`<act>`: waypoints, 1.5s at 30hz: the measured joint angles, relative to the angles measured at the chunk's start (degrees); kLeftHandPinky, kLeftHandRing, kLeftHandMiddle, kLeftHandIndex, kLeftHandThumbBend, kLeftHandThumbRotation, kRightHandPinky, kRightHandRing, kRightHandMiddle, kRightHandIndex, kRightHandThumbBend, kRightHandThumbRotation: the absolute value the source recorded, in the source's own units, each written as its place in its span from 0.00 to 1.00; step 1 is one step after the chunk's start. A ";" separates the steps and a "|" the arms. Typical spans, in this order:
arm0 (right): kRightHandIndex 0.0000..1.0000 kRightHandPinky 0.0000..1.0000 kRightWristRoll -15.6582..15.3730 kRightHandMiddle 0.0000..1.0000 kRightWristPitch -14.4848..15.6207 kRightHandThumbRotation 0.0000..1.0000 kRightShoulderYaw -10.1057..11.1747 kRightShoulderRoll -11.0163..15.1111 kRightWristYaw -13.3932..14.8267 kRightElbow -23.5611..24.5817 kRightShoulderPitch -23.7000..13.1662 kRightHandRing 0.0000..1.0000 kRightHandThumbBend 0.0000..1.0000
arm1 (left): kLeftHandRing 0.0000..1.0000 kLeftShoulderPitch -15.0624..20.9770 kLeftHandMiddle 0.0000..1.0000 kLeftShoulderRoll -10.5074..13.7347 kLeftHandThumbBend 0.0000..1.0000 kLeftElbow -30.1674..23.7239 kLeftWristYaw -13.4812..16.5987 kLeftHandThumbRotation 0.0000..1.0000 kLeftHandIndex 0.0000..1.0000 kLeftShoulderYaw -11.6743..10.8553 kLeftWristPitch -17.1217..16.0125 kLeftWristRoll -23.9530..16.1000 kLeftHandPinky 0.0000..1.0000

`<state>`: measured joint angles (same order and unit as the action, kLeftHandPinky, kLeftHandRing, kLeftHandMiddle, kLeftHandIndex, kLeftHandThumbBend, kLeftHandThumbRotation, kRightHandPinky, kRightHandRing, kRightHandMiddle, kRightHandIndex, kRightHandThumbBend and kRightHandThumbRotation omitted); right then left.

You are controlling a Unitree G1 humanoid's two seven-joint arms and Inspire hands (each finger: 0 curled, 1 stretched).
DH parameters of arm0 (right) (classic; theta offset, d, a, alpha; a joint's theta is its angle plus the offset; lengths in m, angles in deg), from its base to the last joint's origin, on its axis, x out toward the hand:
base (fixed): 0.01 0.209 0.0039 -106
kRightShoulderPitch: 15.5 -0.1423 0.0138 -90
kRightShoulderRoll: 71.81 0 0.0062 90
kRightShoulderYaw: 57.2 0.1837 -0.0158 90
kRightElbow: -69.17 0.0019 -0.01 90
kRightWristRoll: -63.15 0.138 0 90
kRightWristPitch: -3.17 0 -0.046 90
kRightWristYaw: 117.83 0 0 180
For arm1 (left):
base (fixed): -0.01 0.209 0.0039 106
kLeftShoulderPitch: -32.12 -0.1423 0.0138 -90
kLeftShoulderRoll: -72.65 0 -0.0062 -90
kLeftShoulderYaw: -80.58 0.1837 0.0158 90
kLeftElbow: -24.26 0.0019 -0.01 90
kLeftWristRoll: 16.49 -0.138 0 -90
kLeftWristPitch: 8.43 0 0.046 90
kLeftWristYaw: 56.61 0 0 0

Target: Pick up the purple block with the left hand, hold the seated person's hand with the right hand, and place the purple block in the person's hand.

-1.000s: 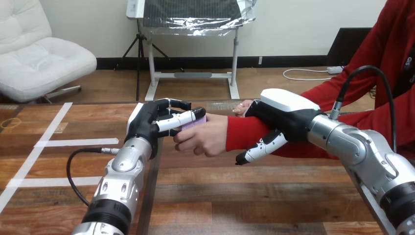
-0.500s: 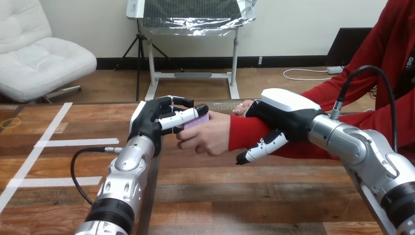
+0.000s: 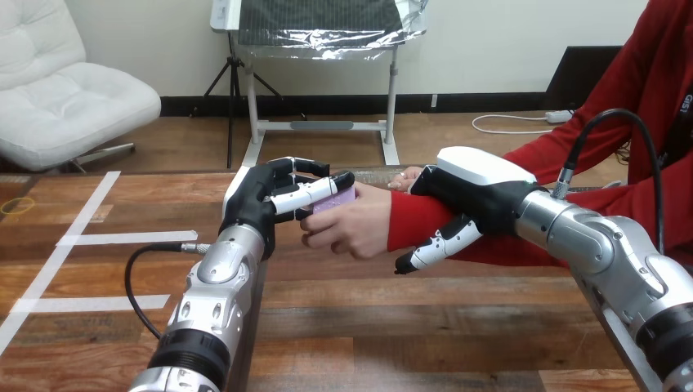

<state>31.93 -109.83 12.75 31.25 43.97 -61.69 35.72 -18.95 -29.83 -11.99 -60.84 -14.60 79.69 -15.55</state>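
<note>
Left hand (image 3: 270,200) is seen closed on the purple block (image 3: 339,201), which is pinched between thumb and fingers while already in the person's hand (image 3: 347,230), evidently so it can be released there. Right hand (image 3: 470,192) is laid over the red-sleeved forearm (image 3: 409,224), presumably to steady it, though a grip cannot be confirmed. The block is shown as small, flat-faced and pale purple, and is largely covered.
</note>
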 measured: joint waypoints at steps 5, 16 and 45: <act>0.33 0.24 0.54 0.32 -0.01 0.36 0.03 0.07 0.00 0.00 0.00 0.28 0.88 | 0.36 0.05 0.43 -0.48 0.64 -0.02 -0.21 0.00 0.46 -0.72 0.66 2.07 0.29; 0.37 0.27 2.07 0.36 -0.03 0.37 0.32 0.43 -0.09 0.08 0.00 0.31 0.90 | 0.57 0.08 0.64 -1.13 0.56 -0.50 -1.57 0.22 0.65 -2.00 3.34 4.52 0.39; 0.77 0.62 2.30 0.76 3.66 0.79 0.33 4.77 -9.77 8.25 0.83 0.76 1.00 | 0.74 -6.40 0.76 0.23 0.51 -16.76 -2.48 0.60 0.72 2.38 2.33 -0.85 0.64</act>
<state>34.22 -106.18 13.08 36.02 34.21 -53.44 36.55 -25.35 -29.60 -28.74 -63.32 -12.22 82.03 -16.41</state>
